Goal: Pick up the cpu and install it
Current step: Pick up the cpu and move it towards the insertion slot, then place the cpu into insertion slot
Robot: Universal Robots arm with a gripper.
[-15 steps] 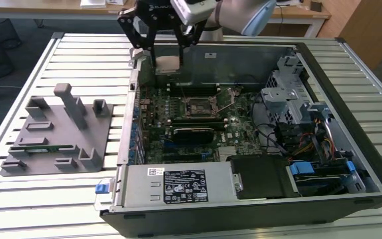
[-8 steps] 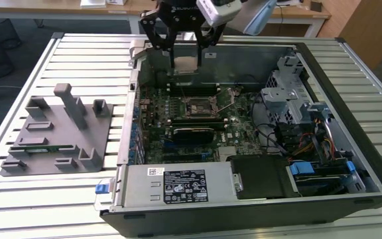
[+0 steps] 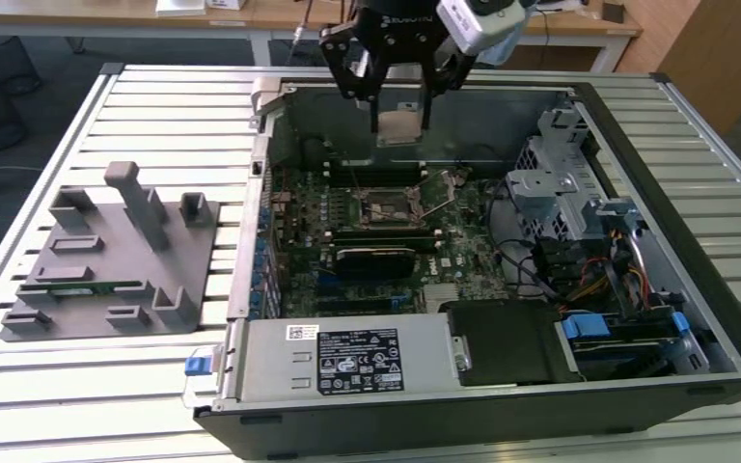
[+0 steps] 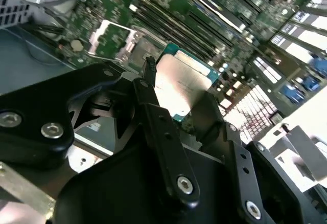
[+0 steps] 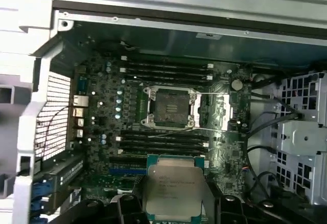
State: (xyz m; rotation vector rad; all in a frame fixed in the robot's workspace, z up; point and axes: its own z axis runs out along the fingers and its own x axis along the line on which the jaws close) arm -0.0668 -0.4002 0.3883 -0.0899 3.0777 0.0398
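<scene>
While my black gripper clamps the flat silver-topped square cpu, it hangs upper-centre above the green motherboard.

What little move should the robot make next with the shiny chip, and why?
Probably carry the cpu sideways until it is over the open socket, before any lowering. The gripper holds the chip up in the air, and in the first wrist view the socket lies apart from the chip, not beneath it.

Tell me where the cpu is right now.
In the exterior view the cpu sits in the gripper over the open computer case, near its far wall, clear of the empty socket.
</scene>
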